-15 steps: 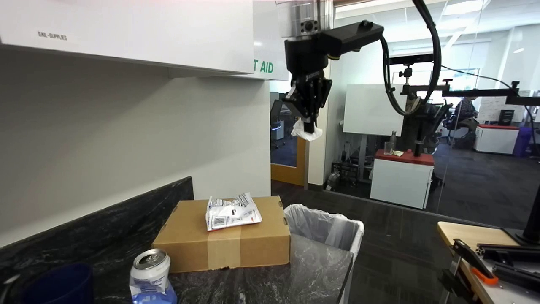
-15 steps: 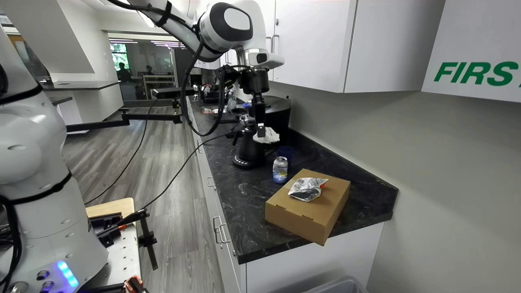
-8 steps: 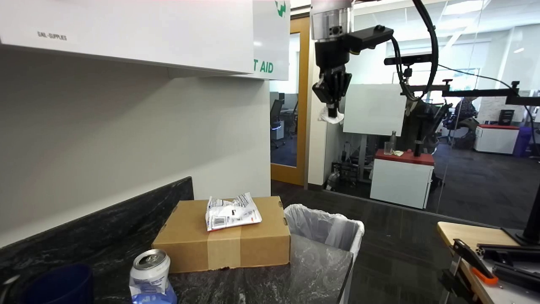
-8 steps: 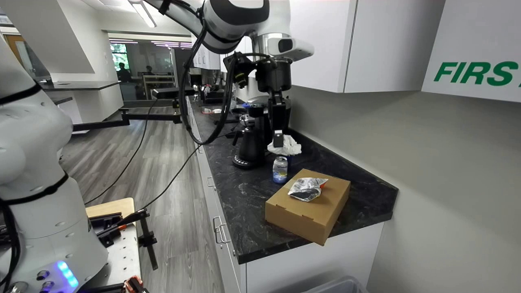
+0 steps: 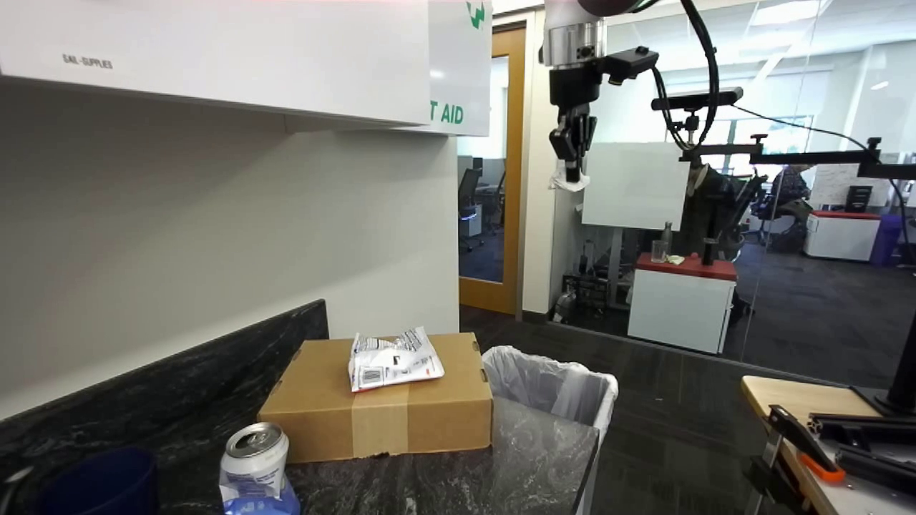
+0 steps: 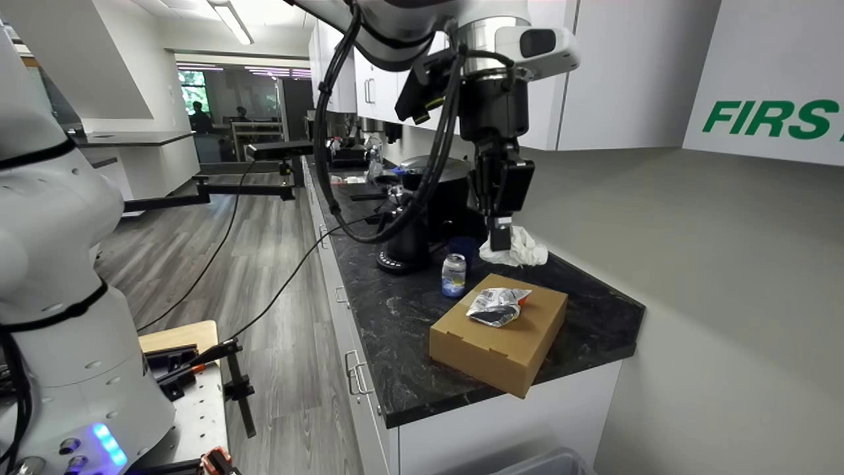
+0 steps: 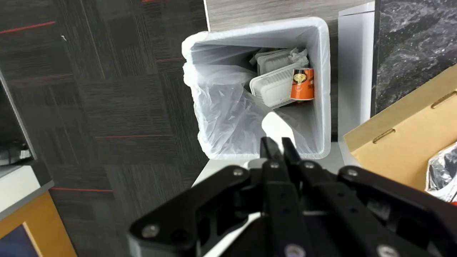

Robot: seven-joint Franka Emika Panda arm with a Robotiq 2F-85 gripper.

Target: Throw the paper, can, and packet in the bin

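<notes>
Paper [image 6: 531, 251], white and crumpled, hung in the air, pinched in the hand [image 6: 501, 236], which was pressed nearly together on it. Only the wrist view looked down into the bin [image 7: 325, 117], where pale plastic trays [image 7: 273, 87], an orange container [image 7: 302, 87] and a crumpled white scrap [image 7: 299, 58] lay. Both exterior views, and they alone, showed the can [image 5: 256, 468]. In an exterior view the packet [image 5: 396, 361] presented a white, printed side with a barcode; in an exterior view the same packet [image 6: 494, 307] showed a shiny silver face, and the wrist view caught just its end.

In both exterior views the paper looked soft and ragged at its edges; from the wrist, an overbright white end of it stuck out in front of the bin's whitish bag [image 7: 225, 110].

A brown cardboard box [image 5: 322, 436] lay under the packet, one corner jutting past the edge of the dark worktop [image 6: 409, 336] on the bin's side. The can, silver-topped and blue below, stood upright between the box and a dark blue cup [image 5: 96, 481]. Black cables [image 6: 322, 132] looped in front of a black appliance [image 6: 405, 249], and the hand hid part of the bin's rim.
</notes>
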